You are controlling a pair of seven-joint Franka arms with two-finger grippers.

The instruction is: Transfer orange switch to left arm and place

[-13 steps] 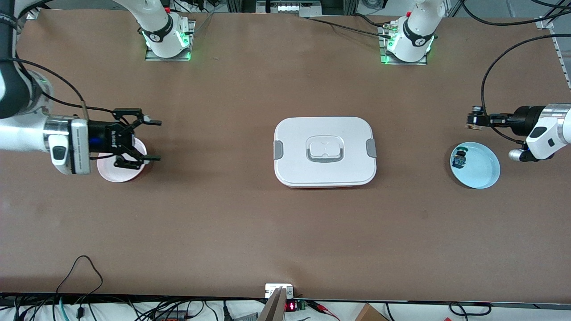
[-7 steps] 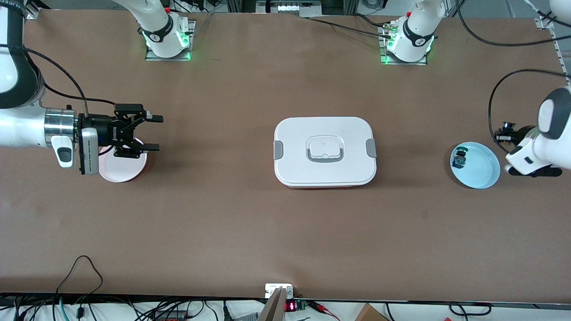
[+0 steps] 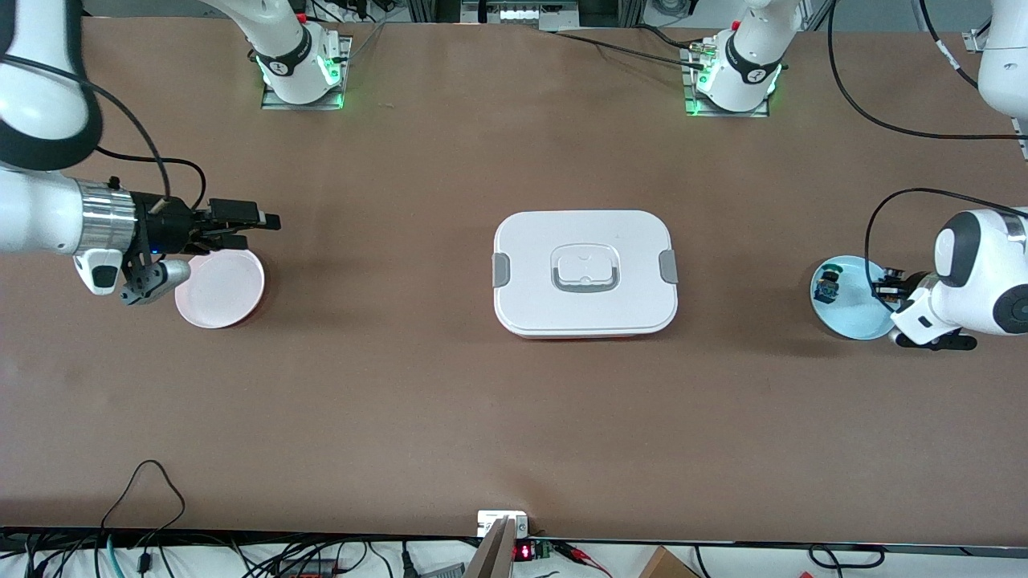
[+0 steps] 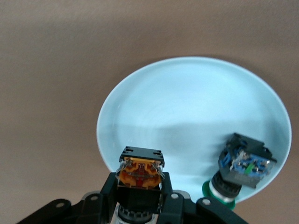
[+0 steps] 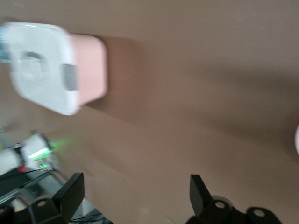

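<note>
Switch: orange switch (image 4: 139,171) clamped in the left gripper (image 4: 139,186), terminal end pointing away from the wrist – it hangs over the blue plate (image 4: 187,93), off the surface.
Left arm change: a second ago the left gripper hung over bare table, farther from the front camera than the plate; now the wrist has swung round and come over the plate's rim at the table's left-arm end. Grip unchanged across that second.
Green switch: second switch (image 4: 243,165), green and blue, lies in the plate near its rim, apart from the held one – same spot as before.
Right gripper: right gripper (image 3: 241,227) has rolled about its axis; a second ago it was over the pink plate (image 3: 229,289), now over the table beside that plate's farther edge. Fingers (image 5: 70,193) apart, nothing between them.
Box: box (image 3: 585,273) mid-table between the two plates, lid on, not moved.
Meaning: pick looks done, release not begun. Grippers are well apart with the box between them, and I judge the left is about to let its switch go over the blue plate.
</note>
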